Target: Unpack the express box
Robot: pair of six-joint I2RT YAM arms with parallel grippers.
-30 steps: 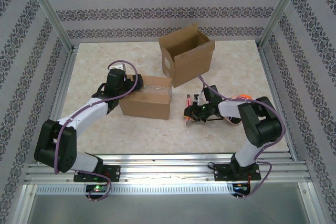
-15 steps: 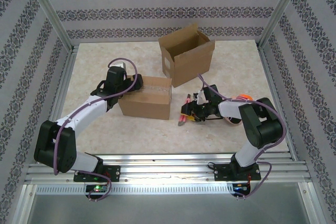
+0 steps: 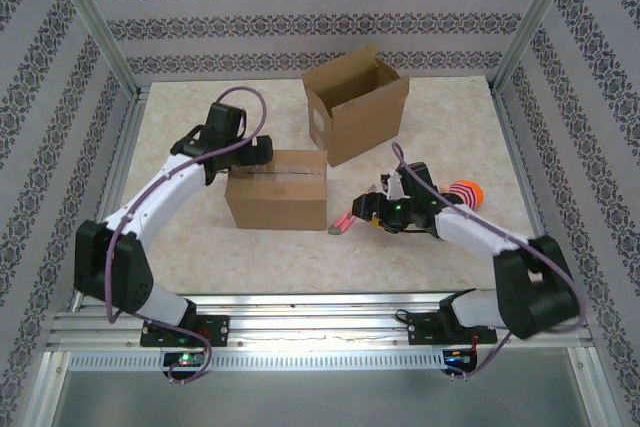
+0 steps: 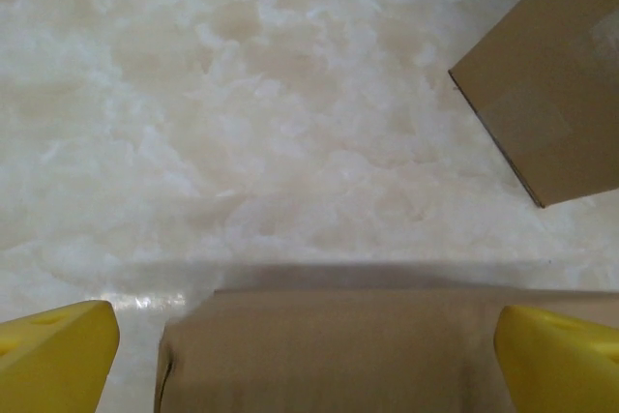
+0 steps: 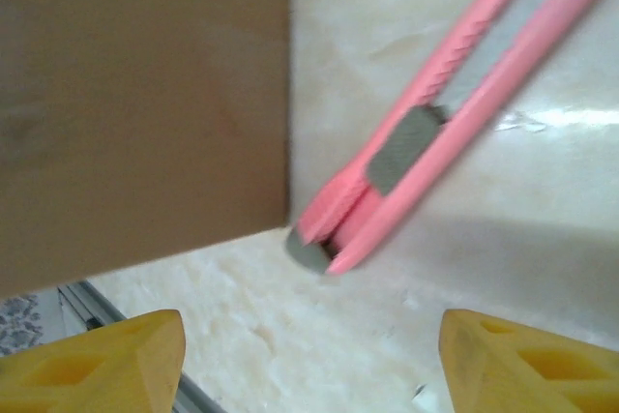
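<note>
Illegible pale label (image 3: 319,128) on open box (image 3: 365,119)

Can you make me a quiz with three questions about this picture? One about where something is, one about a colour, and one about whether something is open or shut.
1. Where is the knife?
A. on the table, beside the closed box
B. on top of that box
C. on the metal rail

2. What colour is the knife?
A. blue
B. pink
C. green

3. The box at the back is:
A. taped shut
B. squashed flat
C. open on top

Answers: 1 A, it lies flat on the marble just right of the box. 2 B, its body is pink. 3 C, its flaps stand up.
</note>
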